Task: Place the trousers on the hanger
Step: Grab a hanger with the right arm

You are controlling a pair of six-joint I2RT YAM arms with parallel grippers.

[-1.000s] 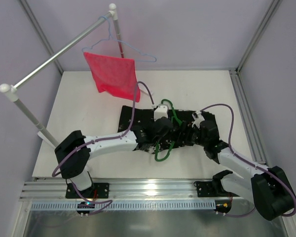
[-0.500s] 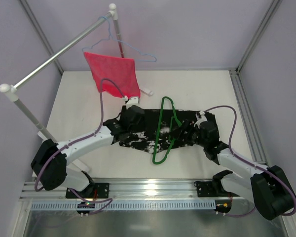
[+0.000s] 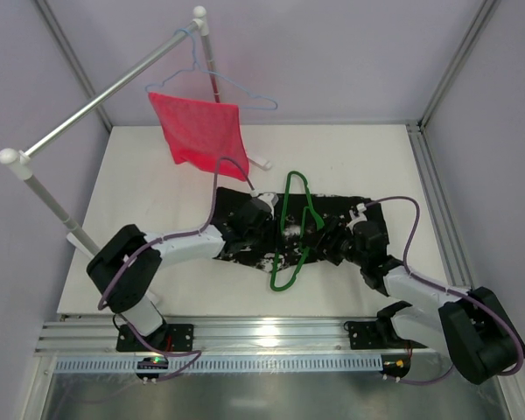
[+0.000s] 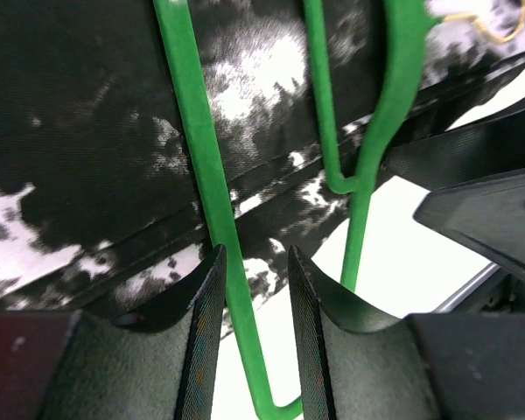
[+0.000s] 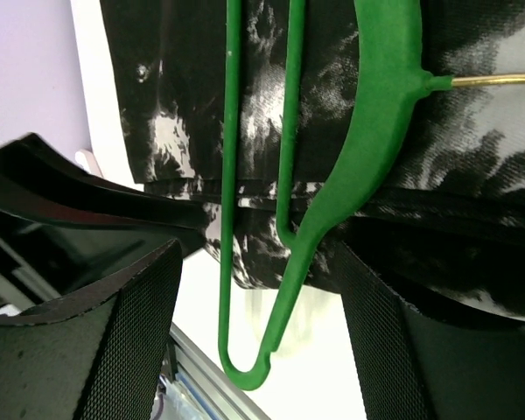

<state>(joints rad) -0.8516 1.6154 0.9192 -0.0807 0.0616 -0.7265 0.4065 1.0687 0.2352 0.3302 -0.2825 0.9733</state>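
Two colours mark the trousers (image 4: 79, 114): a black ground broken by irregular white splotches, some soft-edged like clouds, some fine speckles. The fabric looks smooth and thin, and a stitched hem band runs along the near edge. They lie spread flat in the middle of the white table (image 3: 157, 175), between the two arms.

The hanger (image 4: 206, 166) lies on top of them, hook toward the right arm. Its near end passes the hem onto bare table. It is bright green, glossy plastic: thin round bars, a rounded loop at the near end and one broader, flatter shoulder piece. A thin yellowish wire (image 5: 490, 80) sticks out from that piece.

The left gripper (image 4: 255, 258) is low over the hem. Its dark, matte, grainy fingers (image 4: 201, 350) are narrowly parted, with one green bar in the gap and a little space beside it. The right gripper (image 5: 258, 254) is spread wide. Its pads (image 5: 131, 341) carry a fine mesh grid and straddle the hanger's two bars and shoulder without touching them.

At the far left a red mesh cloth (image 3: 201, 131) hangs from a pale blue wire hanger (image 3: 236, 92) on a metal rail (image 3: 105, 96).
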